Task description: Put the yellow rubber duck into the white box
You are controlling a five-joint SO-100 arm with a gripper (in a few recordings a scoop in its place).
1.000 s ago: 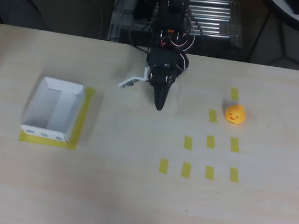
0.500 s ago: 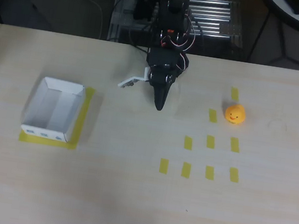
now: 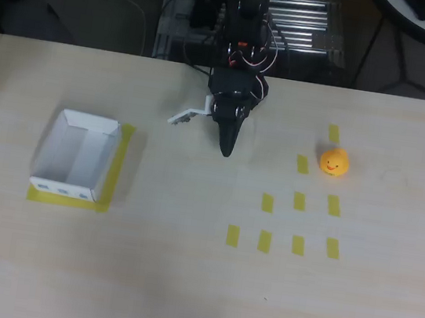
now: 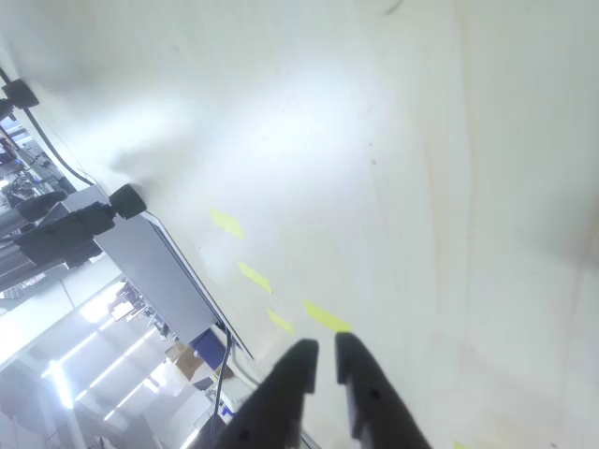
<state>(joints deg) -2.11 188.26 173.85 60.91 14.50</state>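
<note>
Currently the white box (image 3: pixel 76 157) sits at 9 o'clock on the table (image 3: pixel 179 281), on yellow tape. Gripper (image 3: pixel 227 147) rests at centre-top, fingers nearly closed, holding nothing. Yellow rubber duck (image 3: pixel 335 161) lies at 3 o'clock among tape strips (image 3: pixel 299 201). Advice: open wide, approach from above, centre over the duck.

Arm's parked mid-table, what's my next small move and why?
Probably swing the gripper toward the picture's right, to the yellow rubber duck. Its fingers look nearly closed and hold nothing, the duck sits untouched among tape strips, and the white box waits empty on the left.
</note>
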